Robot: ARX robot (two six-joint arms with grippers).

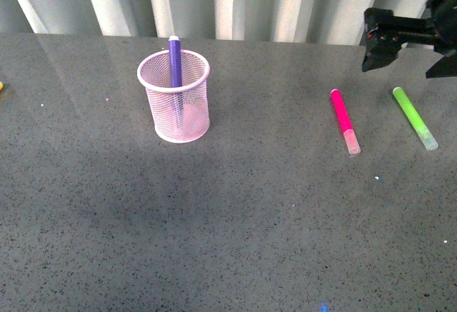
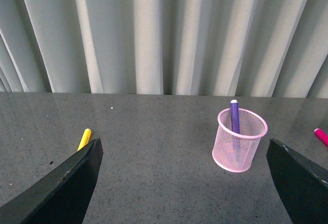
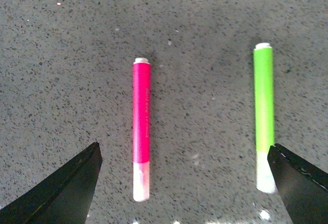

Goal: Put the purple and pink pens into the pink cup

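The purple pen [image 1: 175,61] is already in the pink cup [image 1: 194,116], standing upright against the far side with its top clear of the rim, so half the job looks done. The pink pen [image 1: 342,117] lies flat on the bench [image 1: 243,219], well apart from the cup on the robot's right, with its pale cap toward the robot. The lime-green marker [image 1: 413,117] lies near it, further right and roughly parallel. The step in hand appears to be the approach for the pink pen. The right hand [image 3: 183,152] hangs above that pair, spread wide and holding nothing. Its wrist view shows the pink barrel between the two fingers but off to one side, and the green marker's cap end close by the other finger. The next move likely calls for centring on the pink barrel and coming down so the green one stays outside the closing fingers — then a lift, a carry across to the cup, and a tilt to upright. The left hand [image 2: 184,144] is also wide and empty — it faces the cup, with a yellow marker [image 2: 84,139] near one finger.
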